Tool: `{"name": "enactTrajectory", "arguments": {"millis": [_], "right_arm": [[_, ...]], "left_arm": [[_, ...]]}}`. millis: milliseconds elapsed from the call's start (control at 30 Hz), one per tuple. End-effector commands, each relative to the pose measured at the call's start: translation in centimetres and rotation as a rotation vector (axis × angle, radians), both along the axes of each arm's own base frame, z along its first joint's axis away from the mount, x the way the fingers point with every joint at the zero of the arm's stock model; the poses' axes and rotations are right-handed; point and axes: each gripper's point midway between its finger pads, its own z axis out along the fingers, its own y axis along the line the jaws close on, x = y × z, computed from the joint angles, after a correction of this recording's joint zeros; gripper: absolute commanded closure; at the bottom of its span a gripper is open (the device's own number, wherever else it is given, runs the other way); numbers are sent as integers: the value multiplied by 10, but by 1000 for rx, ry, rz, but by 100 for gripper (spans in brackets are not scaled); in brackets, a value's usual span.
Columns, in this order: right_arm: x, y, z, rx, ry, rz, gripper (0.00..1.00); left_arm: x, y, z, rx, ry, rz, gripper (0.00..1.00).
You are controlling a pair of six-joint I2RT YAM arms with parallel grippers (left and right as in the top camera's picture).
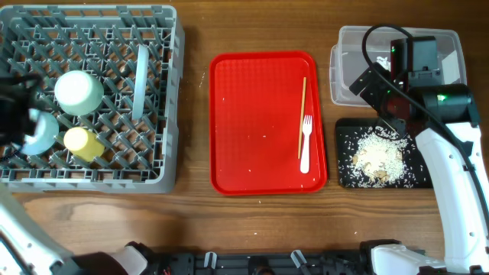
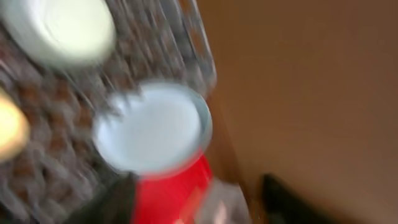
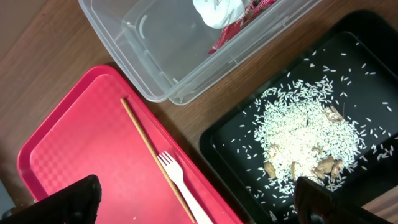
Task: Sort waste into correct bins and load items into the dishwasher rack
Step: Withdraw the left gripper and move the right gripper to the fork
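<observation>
While the fork (image 3: 180, 183) and chopstick (image 3: 152, 155) lie close together on the red tray (image 3: 74, 143), the right gripper (image 3: 205, 202), open and empty near them, could pinch both or skid 1 away; the left gripper (image 1: 17, 114), by a bowl (image 2: 152, 127) in the rack (image 1: 92, 183), is too blurred to judge.

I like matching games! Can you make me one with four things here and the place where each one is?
Things:
1. white fork
2. rice
3. wrapper
4. yellow cup

Places:
A. in the grey rack
B. in the clear tub
C. on the red tray
D. in the black tray

Pairs: 1-C, 2-D, 3-B, 4-A.
</observation>
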Motion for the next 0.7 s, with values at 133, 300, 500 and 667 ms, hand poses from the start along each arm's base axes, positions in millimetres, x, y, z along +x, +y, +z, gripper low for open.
{"name": "enactTrajectory", "arguments": {"millis": [133, 300, 500, 667], "right_arm": [[1, -3, 2, -17, -5, -5, 0], [1, -3, 2, -17, -5, -5, 0], [1, -3, 2, -17, -5, -4, 0], [15, -1, 10, 8, -75, -31, 0]], "left_arm": [[-34, -145, -5, 61, -9, -598, 10], [-63, -189, -27, 208, 158, -749, 12], [-70, -167, -53, 422, 404, -561, 7], [-81, -100, -32, 425, 427, -135, 0]]}}
